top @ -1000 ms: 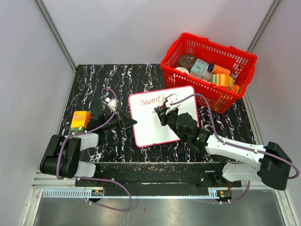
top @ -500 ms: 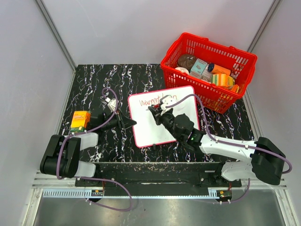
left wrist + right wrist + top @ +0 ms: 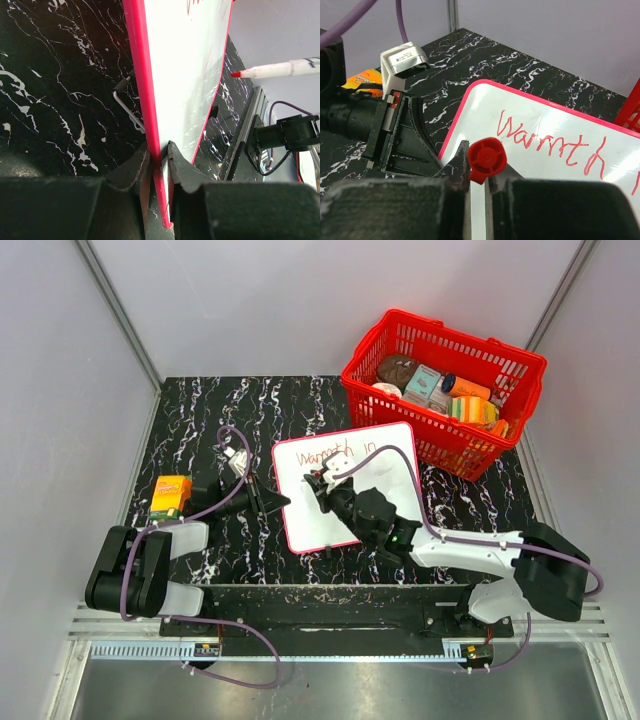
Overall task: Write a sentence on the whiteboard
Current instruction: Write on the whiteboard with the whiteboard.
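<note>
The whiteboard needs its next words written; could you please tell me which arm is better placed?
Right: the right gripper holds the marker over the whiteboard; the left gripper clamps the board's edge.

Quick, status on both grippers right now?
Left gripper: closed on the whiteboard, clamping its red-framed edge.
Right gripper: closed on the red marker.

A robotics lab test cell is shown: a black marbled counter (image 3: pixel 300 400) is enclosed by plain pale panels (image 3: pixel 60 390) on aluminium struts (image 3: pixel 118 312), with a ribbed metal rail (image 3: pixel 130 650) mounted along its near edge.
</note>
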You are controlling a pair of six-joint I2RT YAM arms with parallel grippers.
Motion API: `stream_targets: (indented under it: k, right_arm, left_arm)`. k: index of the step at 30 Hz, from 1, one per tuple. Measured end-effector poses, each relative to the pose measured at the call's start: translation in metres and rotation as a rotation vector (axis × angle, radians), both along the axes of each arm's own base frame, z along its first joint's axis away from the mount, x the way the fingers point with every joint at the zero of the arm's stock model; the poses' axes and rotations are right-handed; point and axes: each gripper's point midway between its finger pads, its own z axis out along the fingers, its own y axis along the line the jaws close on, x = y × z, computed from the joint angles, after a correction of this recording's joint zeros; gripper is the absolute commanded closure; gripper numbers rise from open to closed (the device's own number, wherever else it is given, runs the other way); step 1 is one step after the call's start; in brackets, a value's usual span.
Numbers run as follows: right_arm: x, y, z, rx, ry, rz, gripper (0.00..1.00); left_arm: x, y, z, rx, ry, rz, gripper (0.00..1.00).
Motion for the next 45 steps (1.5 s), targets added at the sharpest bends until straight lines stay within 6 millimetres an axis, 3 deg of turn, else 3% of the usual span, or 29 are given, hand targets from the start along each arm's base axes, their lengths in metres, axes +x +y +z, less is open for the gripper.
stream_targets:
  k: [12,28,45]
  right_arm:
    - [0.015,0.004,-0.011,-0.003,0.006,-0.083,1.00]
    - [0.016,0.006,-0.010,0.008,0.010,-0.087,1.00]
    - [0.016,0.007,-0.035,-0.015,0.048,-0.092,1.00]
  left_arm:
    - [0.000,0.000,0.001,-0.002,-0.002,-0.004,1.00]
    - [-0.001,0.000,0.000,-0.002,-0.002,-0.005,1.00]
    - [-0.001,0.000,0.000,-0.001,0.001,-0.004,1.00]
